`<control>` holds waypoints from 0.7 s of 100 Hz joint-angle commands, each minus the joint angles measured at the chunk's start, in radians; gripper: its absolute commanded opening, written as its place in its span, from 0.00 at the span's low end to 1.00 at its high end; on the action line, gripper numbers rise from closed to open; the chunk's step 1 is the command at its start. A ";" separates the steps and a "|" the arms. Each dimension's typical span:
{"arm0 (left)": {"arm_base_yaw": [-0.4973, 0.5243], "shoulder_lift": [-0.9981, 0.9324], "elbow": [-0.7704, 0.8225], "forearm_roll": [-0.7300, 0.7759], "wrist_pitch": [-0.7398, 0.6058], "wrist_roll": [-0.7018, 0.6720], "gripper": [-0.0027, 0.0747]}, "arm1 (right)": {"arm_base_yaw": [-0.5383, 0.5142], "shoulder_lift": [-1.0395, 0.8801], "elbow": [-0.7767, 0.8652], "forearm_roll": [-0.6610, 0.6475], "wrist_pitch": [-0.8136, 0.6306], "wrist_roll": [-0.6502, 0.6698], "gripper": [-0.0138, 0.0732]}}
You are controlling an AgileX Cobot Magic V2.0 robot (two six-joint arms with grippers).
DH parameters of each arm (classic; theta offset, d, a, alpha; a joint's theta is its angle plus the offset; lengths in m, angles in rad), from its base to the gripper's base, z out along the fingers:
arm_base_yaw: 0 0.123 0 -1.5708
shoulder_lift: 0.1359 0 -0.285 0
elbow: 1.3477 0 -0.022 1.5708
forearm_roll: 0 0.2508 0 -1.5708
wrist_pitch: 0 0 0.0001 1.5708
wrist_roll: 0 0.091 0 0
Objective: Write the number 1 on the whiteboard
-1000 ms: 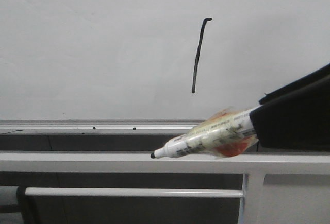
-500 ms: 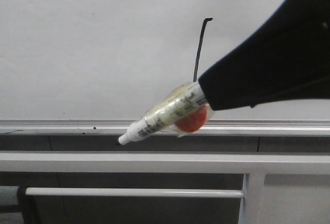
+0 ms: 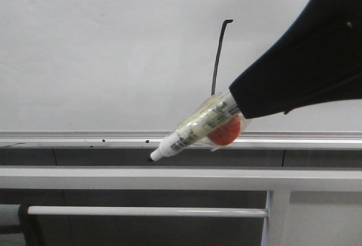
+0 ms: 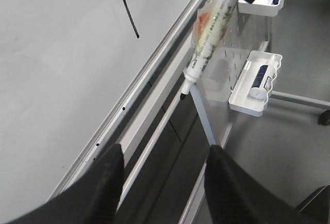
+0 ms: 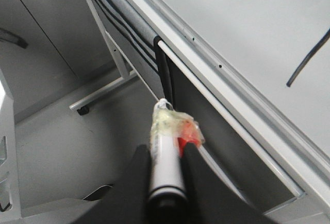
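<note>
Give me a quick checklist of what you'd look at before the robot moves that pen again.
1. Number 1 drawn on the whiteboard: ok, stroke with hooked top is there.
2. Marker held by right end effector: ok, clamped between its fingers.
3. Marker tip off the board: ok, it points at the bottom rail.
4. Marker cap: not ok, tip is bare.
5. Left end effector: ok, open and holding nothing.
6. Ink left in marker: cannot tell.
</note>
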 commanded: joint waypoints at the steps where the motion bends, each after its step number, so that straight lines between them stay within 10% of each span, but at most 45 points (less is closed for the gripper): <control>1: -0.005 0.030 -0.030 0.027 -0.108 0.000 0.47 | -0.008 -0.007 -0.037 0.021 -0.035 0.000 0.09; 70: -0.005 0.193 -0.039 0.188 -0.265 0.000 0.47 | -0.008 0.082 -0.178 0.093 0.041 0.000 0.09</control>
